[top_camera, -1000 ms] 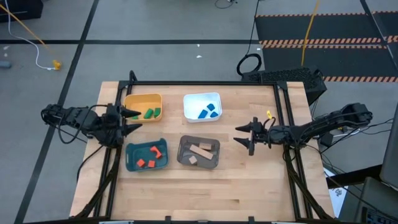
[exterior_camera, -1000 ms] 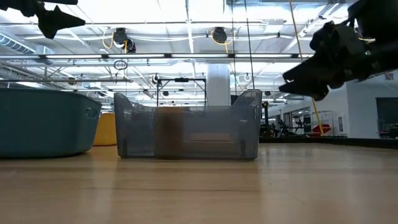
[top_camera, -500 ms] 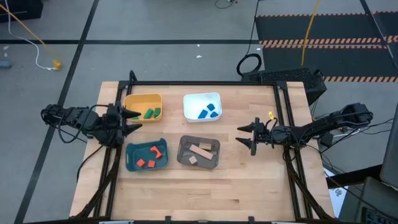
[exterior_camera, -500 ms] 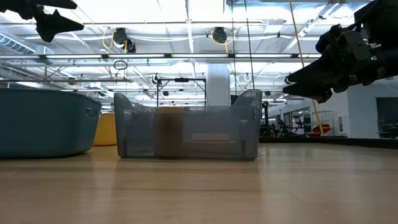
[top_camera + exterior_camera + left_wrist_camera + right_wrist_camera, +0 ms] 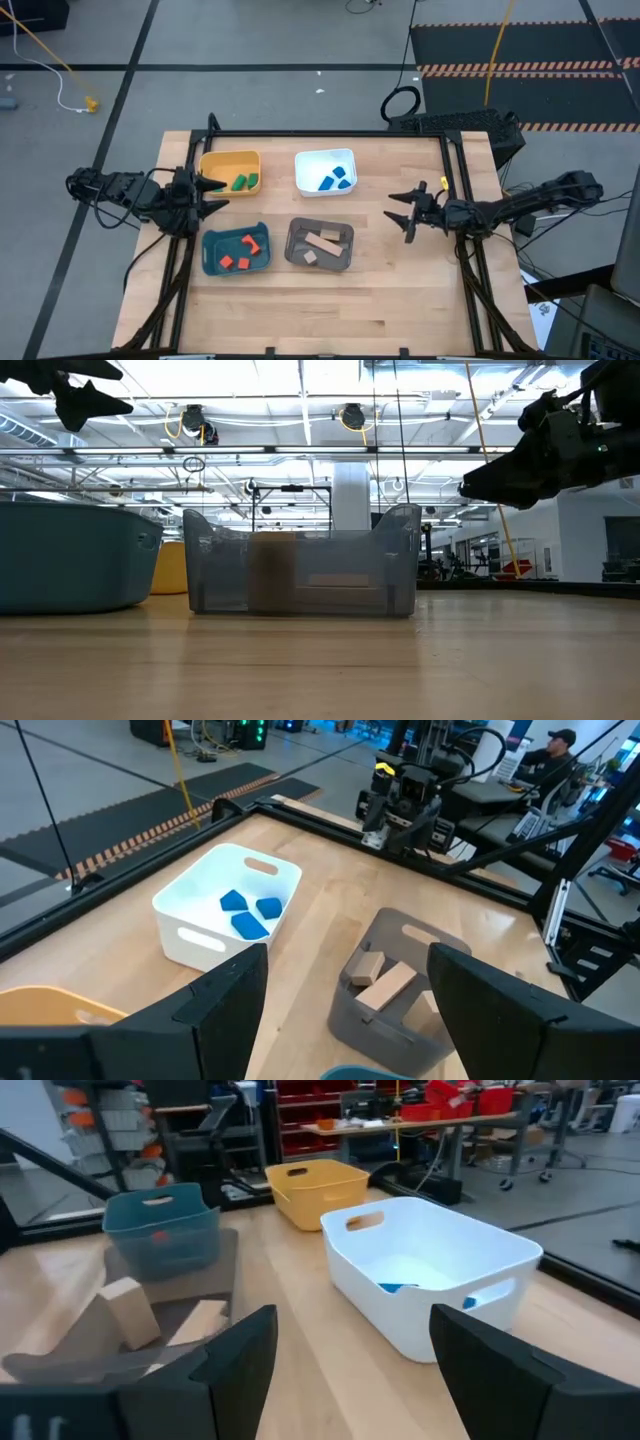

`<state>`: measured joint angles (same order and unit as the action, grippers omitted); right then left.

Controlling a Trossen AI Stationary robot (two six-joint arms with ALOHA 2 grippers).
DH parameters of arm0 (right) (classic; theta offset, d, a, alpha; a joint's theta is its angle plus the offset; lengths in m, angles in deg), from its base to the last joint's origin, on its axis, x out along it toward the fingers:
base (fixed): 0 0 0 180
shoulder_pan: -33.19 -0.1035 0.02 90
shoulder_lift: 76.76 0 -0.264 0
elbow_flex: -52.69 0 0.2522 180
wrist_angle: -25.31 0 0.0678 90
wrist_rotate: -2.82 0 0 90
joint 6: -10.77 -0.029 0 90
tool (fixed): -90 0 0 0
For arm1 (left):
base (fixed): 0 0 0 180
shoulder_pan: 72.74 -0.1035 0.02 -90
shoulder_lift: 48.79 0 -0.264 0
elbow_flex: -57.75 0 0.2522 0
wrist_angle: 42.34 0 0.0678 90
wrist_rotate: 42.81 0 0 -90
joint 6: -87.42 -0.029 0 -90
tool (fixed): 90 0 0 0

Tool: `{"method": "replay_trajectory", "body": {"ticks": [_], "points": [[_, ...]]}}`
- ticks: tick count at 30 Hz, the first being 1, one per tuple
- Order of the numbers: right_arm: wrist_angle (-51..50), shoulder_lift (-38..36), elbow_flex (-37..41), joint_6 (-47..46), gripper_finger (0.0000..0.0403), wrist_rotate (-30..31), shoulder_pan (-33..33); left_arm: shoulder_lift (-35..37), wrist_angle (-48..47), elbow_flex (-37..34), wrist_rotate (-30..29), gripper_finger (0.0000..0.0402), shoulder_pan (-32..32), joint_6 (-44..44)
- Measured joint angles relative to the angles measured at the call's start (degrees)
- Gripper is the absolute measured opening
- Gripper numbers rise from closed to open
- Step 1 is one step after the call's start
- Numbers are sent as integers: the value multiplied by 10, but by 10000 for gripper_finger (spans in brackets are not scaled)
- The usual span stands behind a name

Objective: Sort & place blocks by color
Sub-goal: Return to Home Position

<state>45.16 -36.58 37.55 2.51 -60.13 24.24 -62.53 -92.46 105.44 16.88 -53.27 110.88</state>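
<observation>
Every one of the blocks [image 5: 322, 240] sits binned between the arms. Jaws of the right arm [image 5: 500, 210] gape empty just off the grey bin [image 5: 290, 245] — those of the left arm [image 5: 130, 190] likewise, by the yellow bin [image 5: 230, 154].

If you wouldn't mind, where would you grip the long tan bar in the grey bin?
Probably across its long sides at mid-length, from straight above: the tan bar lies diagonally in the grey bin, whose walls block sideways approaches.

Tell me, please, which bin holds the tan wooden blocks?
The grey bin, beside the teal bin; that holds red-orange blocks, the yellow bin green blocks, the white bin blue blocks.
</observation>
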Motion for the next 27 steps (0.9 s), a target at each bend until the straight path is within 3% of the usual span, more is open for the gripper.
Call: {"method": "replay_trajectory", "body": {"ticks": [12, 17, 21, 27], "points": [[-25, -103, 0, 40, 254, 2, 0, 0, -2, -1, 0, 274, 0, 0], [-50, -118, 1, 40, 254, 2, 0, 0, 10, -40, 0, 274, 0, 24], [-48, -119, 1, 40, 254, 2, 0, 0, 87, -100, -2, 274, 0, 21], [-48, -119, 1, 40, 254, 0, 0, 0, 292, -209, 9, 274, 0, -39]]}}
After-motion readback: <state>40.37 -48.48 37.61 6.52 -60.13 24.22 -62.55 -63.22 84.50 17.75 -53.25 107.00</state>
